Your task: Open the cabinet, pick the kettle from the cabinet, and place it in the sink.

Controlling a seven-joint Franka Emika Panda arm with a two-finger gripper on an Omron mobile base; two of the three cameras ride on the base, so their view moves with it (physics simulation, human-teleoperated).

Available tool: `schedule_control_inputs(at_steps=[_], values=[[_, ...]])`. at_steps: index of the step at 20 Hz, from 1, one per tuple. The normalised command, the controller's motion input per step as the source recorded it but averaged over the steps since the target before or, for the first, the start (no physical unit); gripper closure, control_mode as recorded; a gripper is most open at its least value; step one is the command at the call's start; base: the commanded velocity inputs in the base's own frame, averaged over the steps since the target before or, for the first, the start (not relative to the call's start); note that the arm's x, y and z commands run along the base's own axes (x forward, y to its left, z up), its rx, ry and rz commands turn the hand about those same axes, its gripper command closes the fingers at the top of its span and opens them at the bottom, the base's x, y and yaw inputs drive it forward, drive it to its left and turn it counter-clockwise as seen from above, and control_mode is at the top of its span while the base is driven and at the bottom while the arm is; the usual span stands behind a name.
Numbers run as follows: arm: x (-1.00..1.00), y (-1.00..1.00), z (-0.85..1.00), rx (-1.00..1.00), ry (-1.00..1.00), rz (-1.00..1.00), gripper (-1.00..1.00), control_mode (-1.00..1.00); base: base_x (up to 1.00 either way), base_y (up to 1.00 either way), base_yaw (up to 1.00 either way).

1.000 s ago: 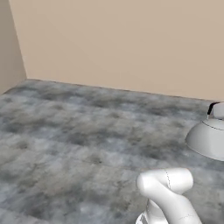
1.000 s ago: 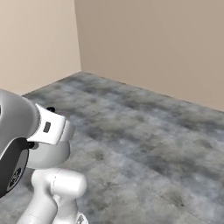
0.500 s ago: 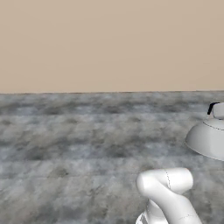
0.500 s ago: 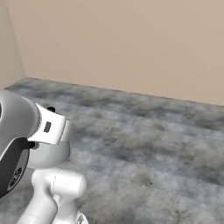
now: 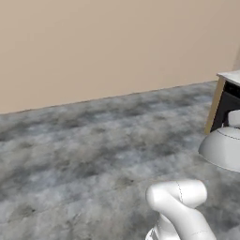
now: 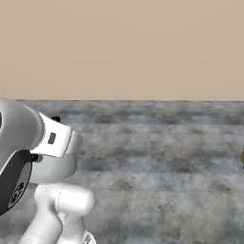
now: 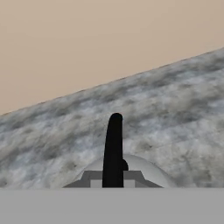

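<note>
Apparently clamped on the kettle (image 7: 144, 168), the end effector (image 7: 114, 151) hides most of its silvery dome.

There is one grey floor (image 5: 84, 150), one tan wall (image 5: 103, 42) far away, one robot arm (image 5: 180, 208) near us, and one wooden unit (image 5: 227, 101) on the right.
</note>
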Motion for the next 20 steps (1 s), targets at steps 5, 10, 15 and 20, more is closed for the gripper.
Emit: schedule_control_inputs(at_steps=[5,10,15,20], values=[[0.00,0.00,0.00,0.00,0.00,0.00,1.00,1.00,0.10,0.00,-0.47],[0.00,0.00,0.00,0.00,0.00,0.00,1.00,1.00,0.08,0.03,-0.45],[0.00,0.00,0.00,0.00,0.00,0.00,1.00,1.00,0.19,0.14,-0.43],[0.00,0.00,0.00,0.00,0.00,0.00,1.00,1.00,0.32,0.11,-0.44]])
